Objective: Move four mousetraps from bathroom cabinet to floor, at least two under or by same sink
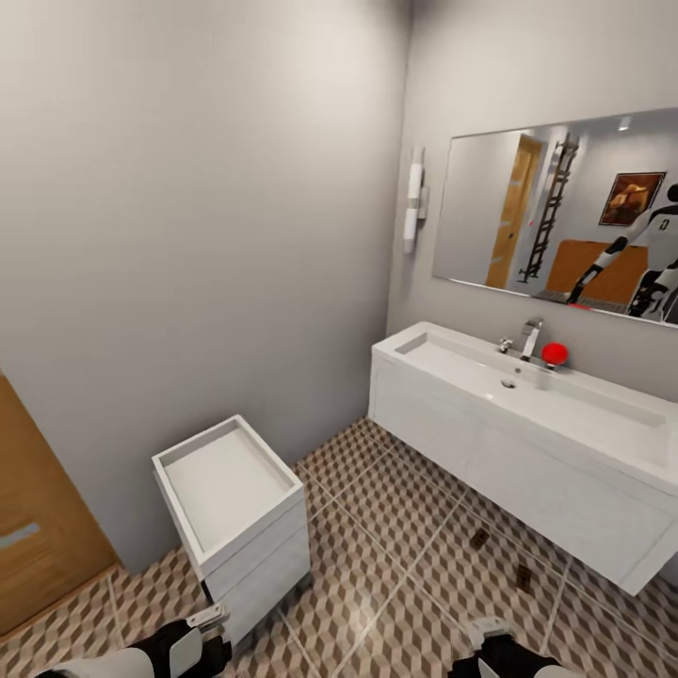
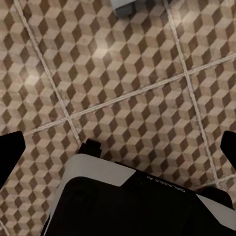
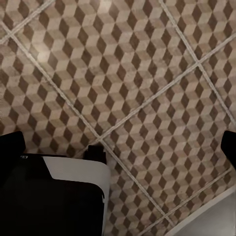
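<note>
Two small brown boards lie on the bathroom floor (image 1: 405, 565) at the foot of the bathroom sink (image 1: 527, 443): one mousetrap (image 1: 479, 538) and a second mousetrap (image 1: 524, 576) just beside it. Both sit at the front edge of the white vanity. They are too small here to make out the spring parts, so calling them traps is a judgement. If it is right, the condition about the sink looks met, and two traps remain to be fetched.

Your left tool (image 2: 118, 152) is spread wide over bare tile with nothing between its fingers. Your right tool (image 3: 120, 150) is the same, spread and empty, near a white edge.

The main danger is the base. The two traps lie close ahead of your right side, so a careless turn or roll forward could drive over them or shove them away from the sink. Swing away from the sink as you leave.

The small white drawer unit (image 1: 235, 508) stands just ahead of your left arm, and a tight pivot could clip it. It is not the cabinet, so do not search it. An orange-brown wooden panel (image 1: 38, 537) shows at the far left. I cannot tell whether it is a door or the cabinet.
</note>
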You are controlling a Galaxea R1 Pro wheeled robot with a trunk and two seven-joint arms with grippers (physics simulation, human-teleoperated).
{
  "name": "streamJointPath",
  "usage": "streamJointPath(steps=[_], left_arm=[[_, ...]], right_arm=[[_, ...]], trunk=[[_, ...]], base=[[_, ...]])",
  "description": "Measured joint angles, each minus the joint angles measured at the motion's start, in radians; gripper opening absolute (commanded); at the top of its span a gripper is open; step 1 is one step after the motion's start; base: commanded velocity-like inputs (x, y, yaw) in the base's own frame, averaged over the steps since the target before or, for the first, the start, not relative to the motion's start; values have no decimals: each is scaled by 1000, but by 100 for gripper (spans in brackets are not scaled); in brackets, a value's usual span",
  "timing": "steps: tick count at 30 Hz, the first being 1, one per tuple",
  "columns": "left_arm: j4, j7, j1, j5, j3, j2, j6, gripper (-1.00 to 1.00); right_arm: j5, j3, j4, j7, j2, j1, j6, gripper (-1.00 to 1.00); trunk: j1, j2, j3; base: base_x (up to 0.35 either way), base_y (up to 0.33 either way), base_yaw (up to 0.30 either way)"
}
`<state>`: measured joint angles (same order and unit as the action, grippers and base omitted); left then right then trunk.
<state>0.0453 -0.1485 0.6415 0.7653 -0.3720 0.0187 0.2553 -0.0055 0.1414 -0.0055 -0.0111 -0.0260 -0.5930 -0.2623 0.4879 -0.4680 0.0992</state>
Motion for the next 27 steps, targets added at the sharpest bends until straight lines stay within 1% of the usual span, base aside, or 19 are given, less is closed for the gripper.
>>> streamJointPath(steps=[27], left_arm=[[0, 0, 0, 0, 0, 1, -1, 100]], right_arm=[[0, 1, 0, 0, 2, 0, 0, 100]], trunk=[[0, 0, 0]], base=[[-2, 0, 289]])
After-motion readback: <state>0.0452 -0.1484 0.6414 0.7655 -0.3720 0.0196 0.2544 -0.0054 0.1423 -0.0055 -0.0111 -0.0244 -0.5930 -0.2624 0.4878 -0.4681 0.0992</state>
